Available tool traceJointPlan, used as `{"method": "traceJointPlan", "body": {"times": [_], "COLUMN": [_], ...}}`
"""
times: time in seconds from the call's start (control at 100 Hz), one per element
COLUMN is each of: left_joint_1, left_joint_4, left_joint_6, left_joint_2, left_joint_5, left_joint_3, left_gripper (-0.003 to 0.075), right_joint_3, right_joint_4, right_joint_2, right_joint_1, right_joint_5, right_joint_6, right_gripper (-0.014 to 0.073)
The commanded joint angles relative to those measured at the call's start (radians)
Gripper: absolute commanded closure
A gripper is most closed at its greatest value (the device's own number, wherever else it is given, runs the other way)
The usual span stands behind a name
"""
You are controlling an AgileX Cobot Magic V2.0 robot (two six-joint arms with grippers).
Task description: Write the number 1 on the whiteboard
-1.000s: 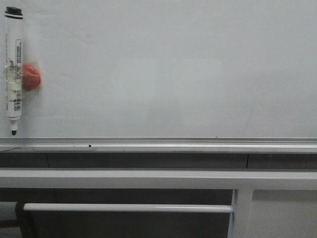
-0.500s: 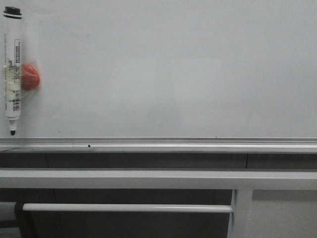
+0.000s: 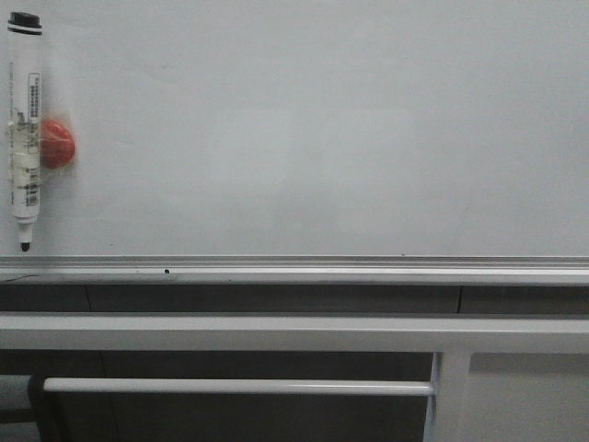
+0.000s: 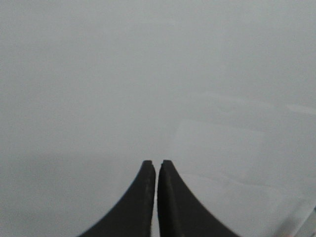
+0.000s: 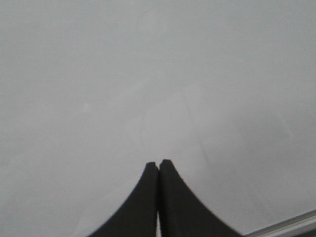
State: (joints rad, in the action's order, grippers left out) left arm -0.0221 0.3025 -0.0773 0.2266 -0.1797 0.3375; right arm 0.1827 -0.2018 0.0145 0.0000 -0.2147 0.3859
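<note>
Nothing moved since earlier: marker (image 3: 25, 129) hanging beside red magnet (image 3: 57, 145) at whiteboard (image 3: 322, 138) left edge, no number 1 drawn, both fingers (image 4: 148, 197) (image 5: 148, 197) clenched empty; best opened before grasping marker squarely.

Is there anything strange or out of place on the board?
Nothing looks damaged or askew. The whiteboard bears no stroke; the marker pen hangs upright at its left edge beside a red magnet.

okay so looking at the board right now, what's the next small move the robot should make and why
Probably move the left gripper toward the marker, opening it on the way. The whiteboard shows no stroke, both grippers are shut on nothing, the right gripper included, and the marker hangs tip down at the board's left edge beside a red magnet, nearest the left arm.
</note>
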Motion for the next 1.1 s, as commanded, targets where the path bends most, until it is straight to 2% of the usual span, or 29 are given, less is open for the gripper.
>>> {"method": "traceJointPlan", "body": {"times": [0.0, 0.12, 0.3, 0.46, 0.62, 0.68, 0.74, 0.82, 0.86, 0.93, 0.98, 1.09], "left_joint_1": [-0.035, -0.061, -0.118, -0.229, -0.361, -0.404, -0.445, -0.500, -0.524, -0.558, -0.576, -0.604], "left_joint_4": [0.075, 0.096, 0.037, 0.011, -0.029, -0.046, -0.069, -0.093, -0.103, -0.105, -0.105, -0.103], "left_joint_6": [0.007, 0.007, -0.001, -0.001, -0.001, -0.001, -0.001, -0.001, -0.001, -0.001, 0.001, 0.003], "left_joint_2": [0.086, 0.198, 0.293, 0.293, 0.293, 0.293, 0.293, 0.293, 0.293, 0.293, 0.293, 0.295], "left_joint_5": [0.085, 0.200, 0.180, 0.148, 0.215, 0.260, 0.335, 0.433, 0.476, 0.498, 0.500, 0.508], "left_joint_3": [0.076, 0.078, 0.078, 0.068, 0.007, -0.031, -0.075, -0.122, -0.143, -0.162, -0.170, -0.195], "left_gripper": [0.0740, 0.0741, 0.0740, 0.0740, 0.0732, 0.0696, 0.0626, 0.0503, 0.0407, 0.0283, 0.0222, 0.0202], "right_joint_3": [0.045, 0.045, 0.046, 0.046, 0.046, 0.046, 0.046, 0.046, 0.046, 0.046, 0.046, 0.046], "right_joint_4": [-0.008, -0.101, -0.094, -0.094, -0.094, -0.094, -0.094, -0.094, -0.094, -0.094, -0.094, -0.094], "right_joint_2": [0.009, 0.009, 0.009, 0.009, 0.009, 0.009, 0.009, 0.009, 0.009, 0.009, 0.009, 0.009], "right_joint_1": [0.008, 0.010, 0.010, 0.010, 0.010, 0.010, 0.010, 0.010, 0.010, 0.010, 0.010, 0.010], "right_joint_5": [0.101, 0.110, 0.013, -0.009, -0.012, -0.014, -0.035, -0.069, -0.086, -0.100, -0.105, -0.114], "right_joint_6": [-0.015, -0.015, -0.016, -0.060, -0.060, -0.062, -0.097, -0.140, -0.143, -0.143, -0.143, -0.143], "right_gripper": [0.0657, 0.0657, 0.0657, 0.0657, 0.0657, 0.0657, 0.0657, 0.0657, 0.0657, 0.0657, 0.0657, 0.0657]}}
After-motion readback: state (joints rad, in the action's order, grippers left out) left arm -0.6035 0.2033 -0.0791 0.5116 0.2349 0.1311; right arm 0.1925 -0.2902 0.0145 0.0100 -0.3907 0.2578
